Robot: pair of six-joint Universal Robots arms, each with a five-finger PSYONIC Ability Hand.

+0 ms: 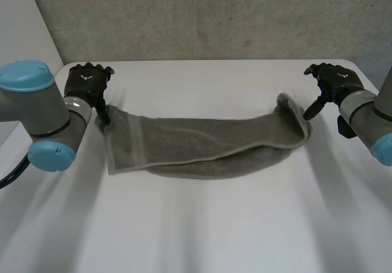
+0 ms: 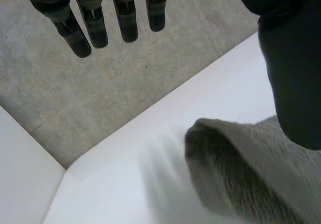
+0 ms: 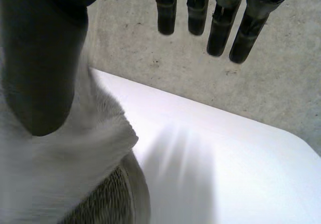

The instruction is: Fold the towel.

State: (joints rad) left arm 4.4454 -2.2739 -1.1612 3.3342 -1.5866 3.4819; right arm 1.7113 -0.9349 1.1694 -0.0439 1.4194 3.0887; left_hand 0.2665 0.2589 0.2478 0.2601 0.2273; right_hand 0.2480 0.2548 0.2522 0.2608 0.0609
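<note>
Left arm (image 1: 37, 111), towel (image 1: 202, 147) lengthwise (left to right)

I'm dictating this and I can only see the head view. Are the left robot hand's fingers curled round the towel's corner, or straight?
Observer: Straight. In the wrist view of the left robot hand, its fingers reach out well clear of the towel.
Operator: Where's its thumb, then?
Observer: The thumb hangs over the towel's raised fold. I cannot tell if it touches.
Operator: And the right side?
Observer: The right robot hand matches: fingers straight and off the cloth, thumb over the towel's end.
</note>
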